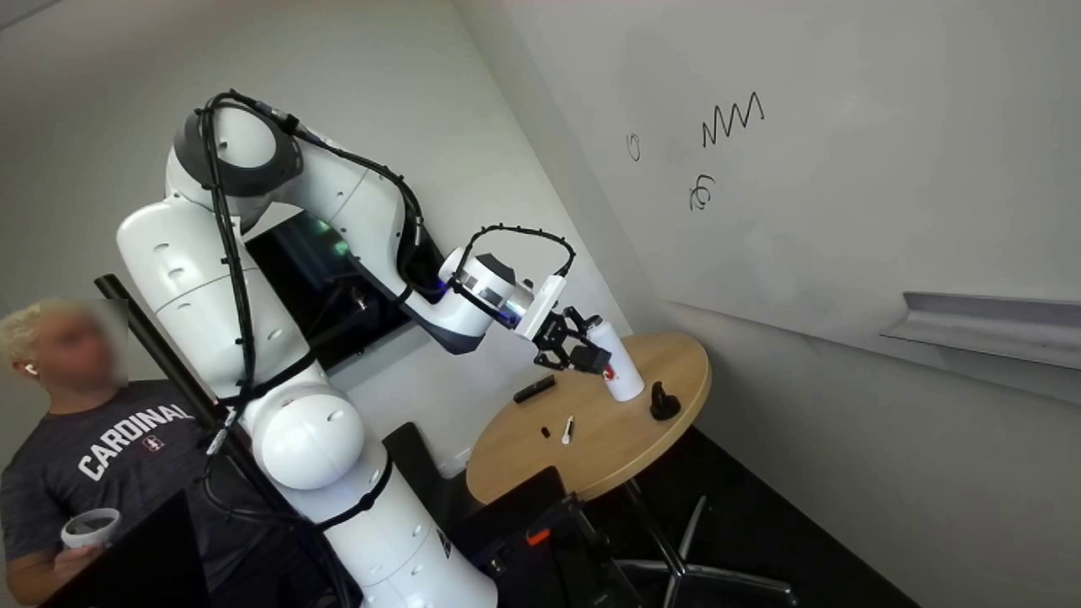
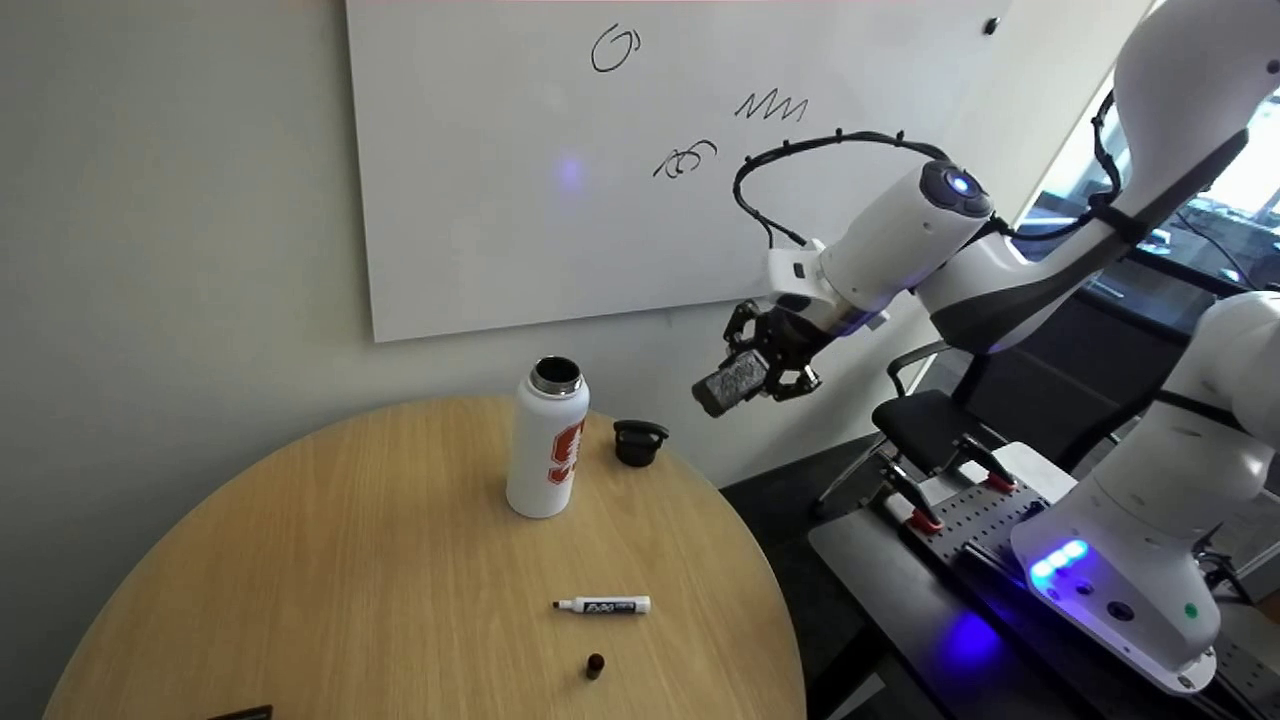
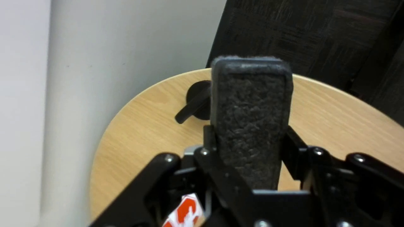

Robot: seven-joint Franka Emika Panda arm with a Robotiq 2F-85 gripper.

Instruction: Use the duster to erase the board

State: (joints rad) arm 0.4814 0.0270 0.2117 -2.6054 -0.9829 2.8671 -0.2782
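The duster (image 1: pixel 590 360) is a black flat block with a textured, greyish face. My gripper (image 2: pixel 768 368) is shut on it, a finger on each long side, as the wrist view shows with the duster (image 3: pixel 252 119) sticking out past the fingertips. The gripper (image 1: pixel 567 344) holds it in the air, tilted downward, apart from the board. The whiteboard (image 1: pixel 844 211) carries a dark zigzag, a small oval and a looped scribble. These marks also show on the board (image 2: pixel 480 220) in both exterior views. A white strip that looks like the board (image 3: pixel 22 110) shows in the wrist view.
A round wooden table (image 2: pixel 350 530) bears a white bottle (image 2: pixel 540 450), its black lid (image 2: pixel 638 442), a marker (image 2: pixel 605 605) and a small dark cap (image 2: pixel 595 666). A grey ledge (image 1: pixel 988 325) juts from the board's lower edge. A person (image 1: pixel 127 456) sits behind the arm.
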